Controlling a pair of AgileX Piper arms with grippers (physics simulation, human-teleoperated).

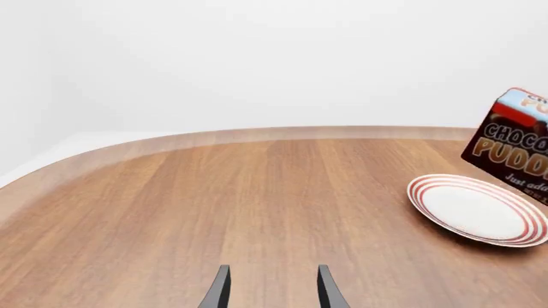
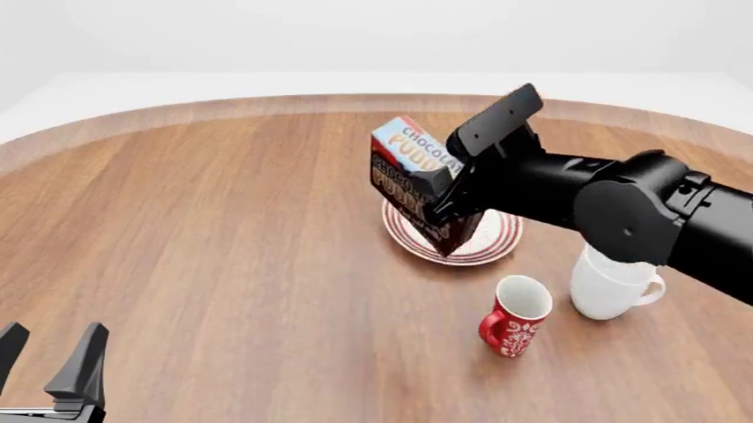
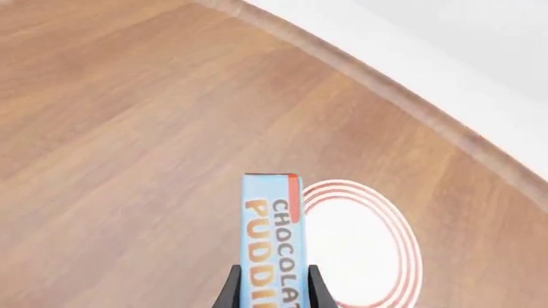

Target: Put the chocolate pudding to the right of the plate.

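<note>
At about seven o'clock on the brown wooden tabletop, the left hand idles with its dark fingers apart, holding nothing. Toward the centre, the right hand is clamped on the small rectangular chocolate pudding carton with light-blue top and dark brown sides, held tilted in the air over the round white plate with red rings. The carton looks light and fairly stiff, though thin card could dent; its smooth printed faces may slip, so pinching the two broad flat sides seems soundest. At four o'clock stand a red patterned mug and a plain white mug.
</note>
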